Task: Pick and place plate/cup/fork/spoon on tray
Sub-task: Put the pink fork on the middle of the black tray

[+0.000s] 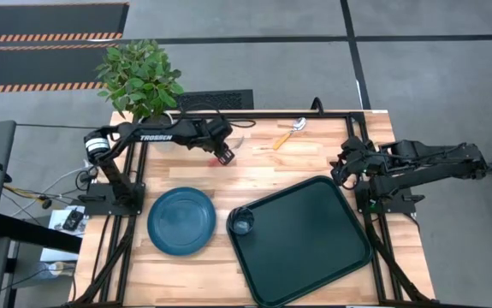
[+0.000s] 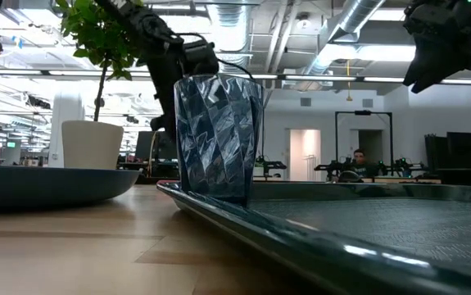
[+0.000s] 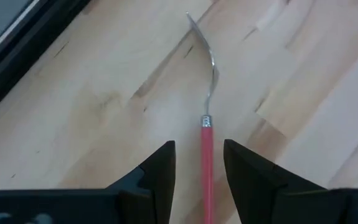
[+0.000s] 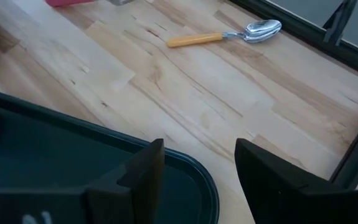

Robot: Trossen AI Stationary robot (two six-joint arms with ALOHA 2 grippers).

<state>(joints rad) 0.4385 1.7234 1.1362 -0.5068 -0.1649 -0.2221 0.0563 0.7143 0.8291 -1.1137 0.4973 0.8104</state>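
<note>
Here the left gripper (image 3: 198,163) sits near the table's far edge with its fingers parted on either side of the fork's (image 3: 207,118) red handle, not visibly clamped; the fork looks light, stiff and slippery on the wood, so mid-handle seems the best place to pinch. Farther right, the orange-handled spoon (image 1: 288,134) lies by the far edge, and the right gripper (image 4: 196,168) hangs half open and empty over the green tray's (image 1: 314,257) far right corner.
</note>
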